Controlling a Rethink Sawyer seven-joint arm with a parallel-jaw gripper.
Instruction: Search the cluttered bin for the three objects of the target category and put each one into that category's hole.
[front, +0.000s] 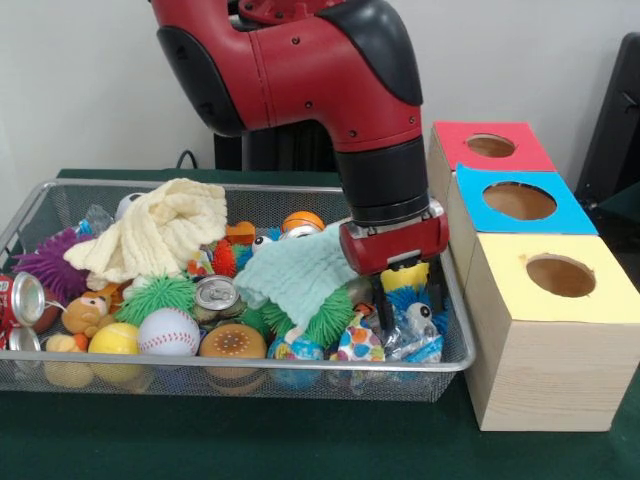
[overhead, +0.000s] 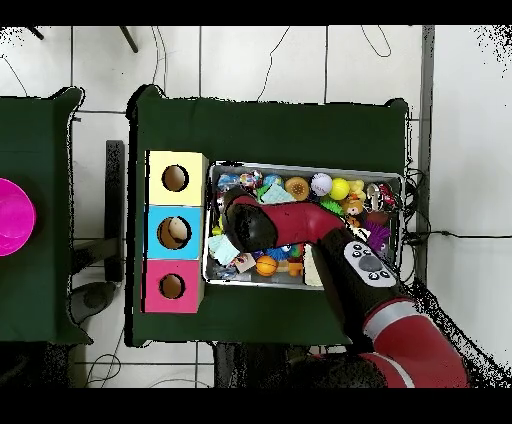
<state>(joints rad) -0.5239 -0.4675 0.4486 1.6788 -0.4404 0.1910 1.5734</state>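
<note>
The silver wire mesh bin (front: 250, 366) is full of toys and fills the left of the table; in the overhead view (overhead: 300, 168) the arm covers part of it. My gripper (front: 409, 300) is lowered into the bin's right end, open, with its black fingers (front: 383, 306) down among the toys on either side of a yellow toy (front: 405, 276). I cannot tell if it touches the toy. The overhead view hides the gripper under the arm. The red-topped box's round hole (front: 490, 146) is the farthest of the three holes; it also shows in the overhead view (overhead: 172, 286).
Blue-topped (front: 519, 200) and yellow-topped (front: 560, 275) boxes stand beside the bin's right end. The bin holds a cream knitted cloth (front: 155, 235), a mint cloth (front: 295, 275), a baseball (front: 168, 331), a yellow ball (front: 115, 340), green spiky balls (front: 155, 295) and a can (front: 215, 293).
</note>
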